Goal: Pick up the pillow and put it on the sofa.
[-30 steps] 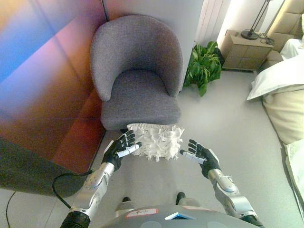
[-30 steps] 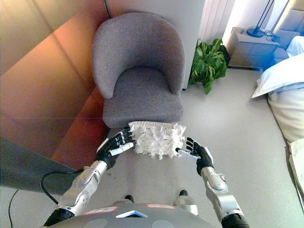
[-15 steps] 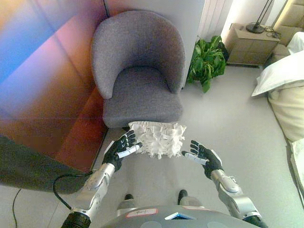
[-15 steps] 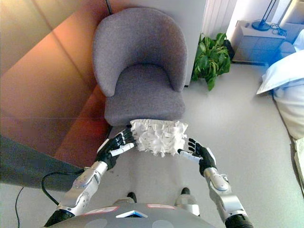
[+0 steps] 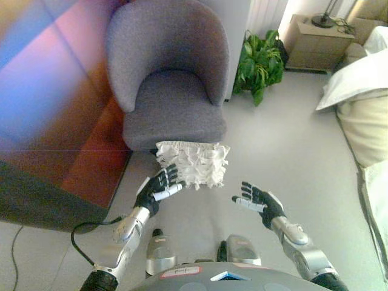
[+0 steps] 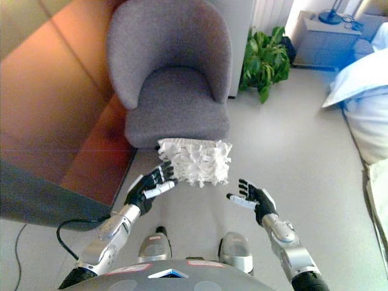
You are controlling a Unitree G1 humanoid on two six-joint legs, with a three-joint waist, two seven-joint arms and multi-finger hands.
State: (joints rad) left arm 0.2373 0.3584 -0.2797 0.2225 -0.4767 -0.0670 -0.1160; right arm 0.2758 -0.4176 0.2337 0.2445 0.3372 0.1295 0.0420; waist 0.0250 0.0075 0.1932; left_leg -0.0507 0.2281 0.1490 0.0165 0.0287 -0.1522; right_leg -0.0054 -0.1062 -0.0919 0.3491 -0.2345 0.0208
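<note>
A white ruffled pillow (image 5: 193, 163) leans on the floor against the front of a grey tub armchair (image 5: 173, 91), the sofa of the task. My left hand (image 5: 156, 190) is open just below the pillow's lower left corner, fingers spread, close to it or touching. Further right, my right hand (image 5: 258, 201) is open too, a short way below and right of the pillow, apart from it. Neither hand holds anything.
A reddish-brown wall panel (image 5: 54, 103) runs along the left. A green potted plant (image 5: 259, 57) stands right of the chair, a bedside cabinet (image 5: 318, 42) behind it. A bed with white and cream bedding (image 5: 364, 109) fills the right edge. Grey floor (image 5: 285, 151) lies between.
The camera has shifted, so chair and pillow sit higher and more to the left. The right hand is a little further from the pillow, the left one still close.
</note>
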